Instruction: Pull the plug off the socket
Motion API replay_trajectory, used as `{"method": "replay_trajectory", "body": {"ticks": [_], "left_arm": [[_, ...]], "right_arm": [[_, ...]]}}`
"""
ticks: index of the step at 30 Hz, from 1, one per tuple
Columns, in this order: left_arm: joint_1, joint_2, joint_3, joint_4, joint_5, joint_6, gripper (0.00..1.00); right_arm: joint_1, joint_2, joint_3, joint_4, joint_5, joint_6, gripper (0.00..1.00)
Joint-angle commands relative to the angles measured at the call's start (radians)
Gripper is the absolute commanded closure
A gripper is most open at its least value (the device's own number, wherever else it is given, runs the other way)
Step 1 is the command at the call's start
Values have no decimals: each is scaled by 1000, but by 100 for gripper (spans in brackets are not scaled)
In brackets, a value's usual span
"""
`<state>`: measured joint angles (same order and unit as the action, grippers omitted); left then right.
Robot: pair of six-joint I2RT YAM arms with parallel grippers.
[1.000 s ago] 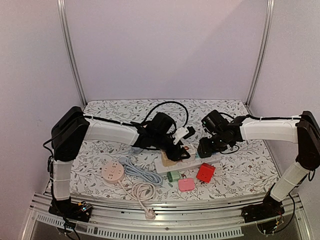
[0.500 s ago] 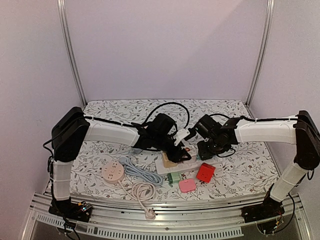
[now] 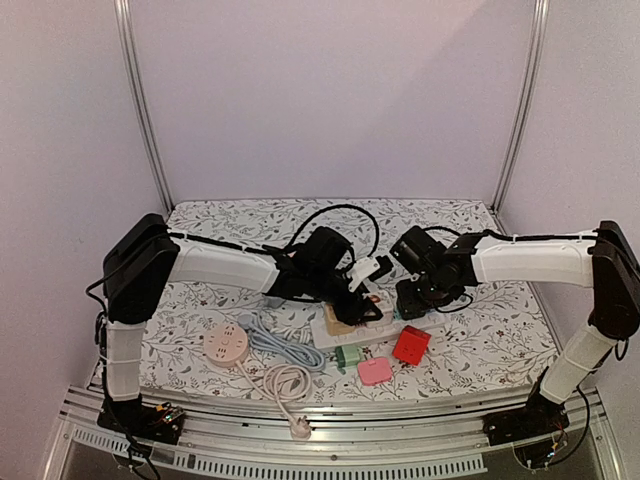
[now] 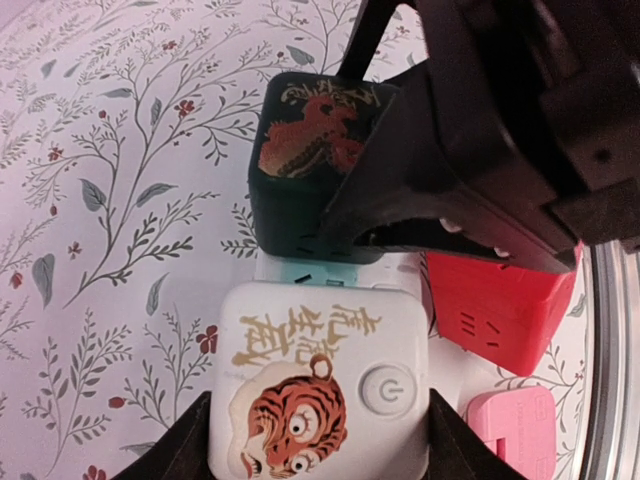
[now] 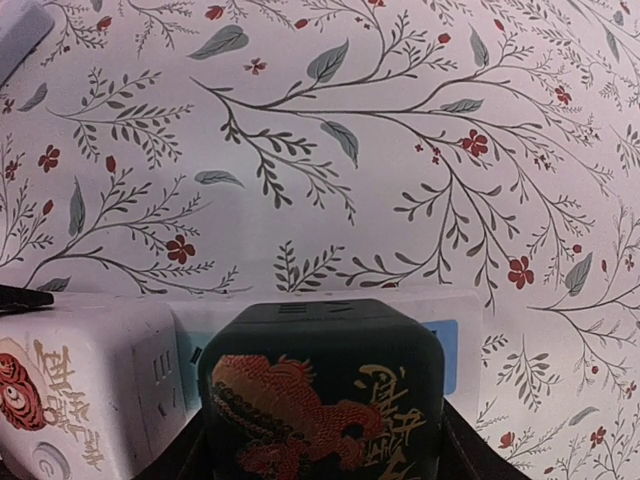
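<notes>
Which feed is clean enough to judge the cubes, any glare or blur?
Left wrist: sharp, white cube evenly lit, no glare; black cube dark, edges hard to read. Right wrist: black cube and tablecloth crisp. Top external: soft even light, cubes small, mostly hidden.

Power sign on white cube (image 4: pixel 318 385)
</notes>
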<state>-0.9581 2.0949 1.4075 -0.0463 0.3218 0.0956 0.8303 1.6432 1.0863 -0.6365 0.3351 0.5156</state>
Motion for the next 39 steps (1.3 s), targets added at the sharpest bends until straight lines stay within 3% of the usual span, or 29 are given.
{"method": "replay_trajectory", "body": {"ticks": [1, 7, 23, 39], "left_arm": [[-14, 33, -25, -38, -45, -24, 64], [-14, 25, -27, -55, -35, -16, 65], [-14, 34, -27, -59, -36, -43, 66], [-14, 21, -31, -53, -47, -42, 67]], "right_arm": [[-37, -92, -24, 125, -149, 13, 64], [-67, -104, -38, 144, -197, 18, 64], [45, -49, 55, -20, 102, -9, 65], [76, -64, 63, -38, 131, 0, 65]]}}
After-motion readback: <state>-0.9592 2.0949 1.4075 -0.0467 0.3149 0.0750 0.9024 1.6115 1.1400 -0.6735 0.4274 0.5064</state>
